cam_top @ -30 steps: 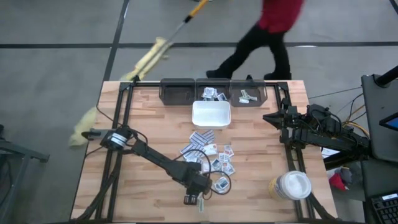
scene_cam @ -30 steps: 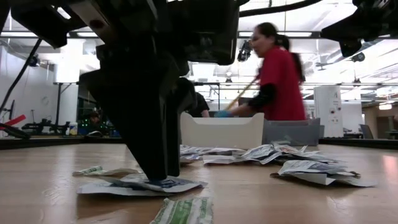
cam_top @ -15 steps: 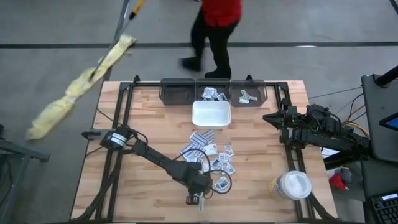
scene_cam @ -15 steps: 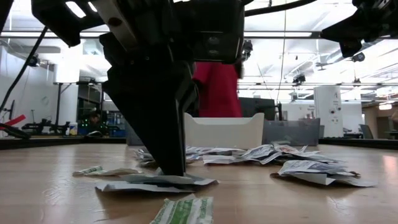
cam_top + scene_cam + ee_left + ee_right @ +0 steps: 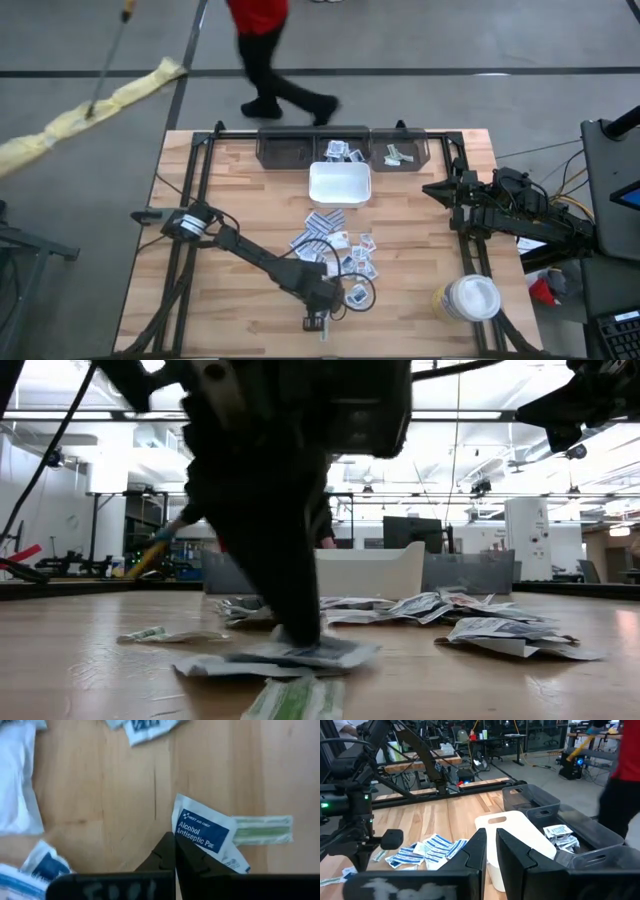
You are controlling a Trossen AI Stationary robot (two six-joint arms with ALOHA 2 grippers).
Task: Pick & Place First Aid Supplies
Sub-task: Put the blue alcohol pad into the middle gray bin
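My left gripper (image 5: 317, 321) points down near the table's near edge, shut on a white packet with a blue "Alcohol Antiseptic" label (image 5: 202, 831). A pale green-printed strip (image 5: 262, 830) lies flat beside that packet. Several more first aid packets (image 5: 335, 248) lie scattered flat in the middle of the table. Behind them stands the white tray (image 5: 340, 167). My right gripper (image 5: 432, 188) waits raised at the table's right side. Its fingers (image 5: 476, 851) are a narrow gap apart, with nothing between them. My left gripper has the packet's edge (image 5: 176, 822) at the seam of its two shut fingertips. It comes from above, slanting down. The fingers hide how much of the edge lies between them. The packet (image 5: 310, 655) still lies on the table, rumpled up around the fingertips.
Dark bins (image 5: 345, 148) along the far edge hold a few packets. A round white-lidded jar (image 5: 470, 298) stands at the near right. A person with a long mop walks on the floor beyond the far edge. Bare wood lies to the left of the arm.
My left gripper has shut where it stood, over the labelled packet. The packet has shifted a little under the fingertips and rumpled up around them. The person beyond the table has walked toward the left with the mop.
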